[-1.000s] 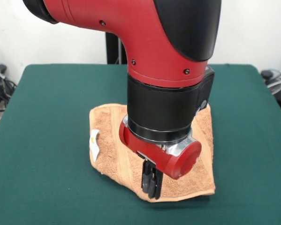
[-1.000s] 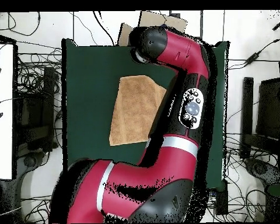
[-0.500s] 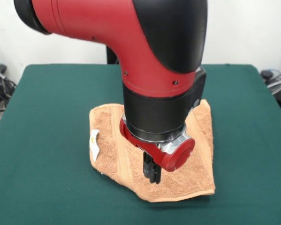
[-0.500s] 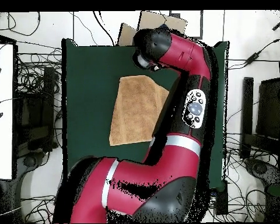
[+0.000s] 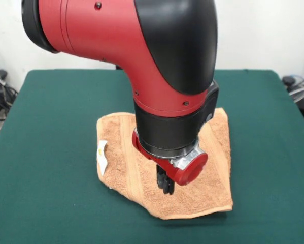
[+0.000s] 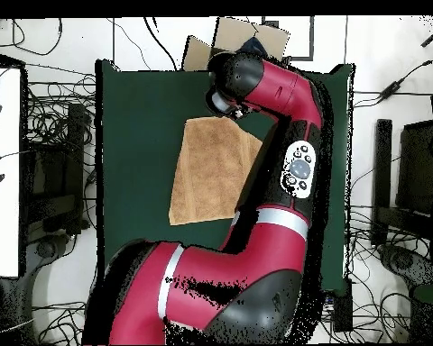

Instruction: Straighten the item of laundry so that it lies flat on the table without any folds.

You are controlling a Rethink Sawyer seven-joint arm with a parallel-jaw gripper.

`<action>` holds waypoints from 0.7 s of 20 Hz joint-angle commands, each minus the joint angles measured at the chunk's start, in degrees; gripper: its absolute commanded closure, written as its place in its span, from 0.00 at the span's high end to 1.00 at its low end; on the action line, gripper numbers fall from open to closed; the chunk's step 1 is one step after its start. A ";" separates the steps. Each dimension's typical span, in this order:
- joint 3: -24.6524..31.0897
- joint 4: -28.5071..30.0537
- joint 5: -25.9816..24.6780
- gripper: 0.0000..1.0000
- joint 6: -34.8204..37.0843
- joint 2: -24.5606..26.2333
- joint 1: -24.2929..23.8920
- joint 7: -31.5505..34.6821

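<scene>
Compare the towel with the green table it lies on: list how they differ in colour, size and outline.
Colour: the towel is tan-orange with a white label at one edge; the table is plain dark green.
Size: the towel covers only a small patch; the table extends well beyond it on every side.
Outline: the table is a straight-edged rectangle; the towel's outline is uneven, with slanted edges.
Both look like soft cloth surfaces.

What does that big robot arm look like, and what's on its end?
The arm is bulky, with glossy red shells, black sections and small dark screws. A black collar ends in a red and silver wrist carrying the gripper, two short black fingers.
</scene>
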 commanded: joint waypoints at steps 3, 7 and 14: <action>5.15 12.38 -1.40 0.00 -5.99 0.33 0.94 4.85; 5.35 12.79 -1.30 0.00 -8.24 0.98 1.15 5.30; 5.64 12.55 -1.03 0.00 -10.25 1.86 0.87 5.01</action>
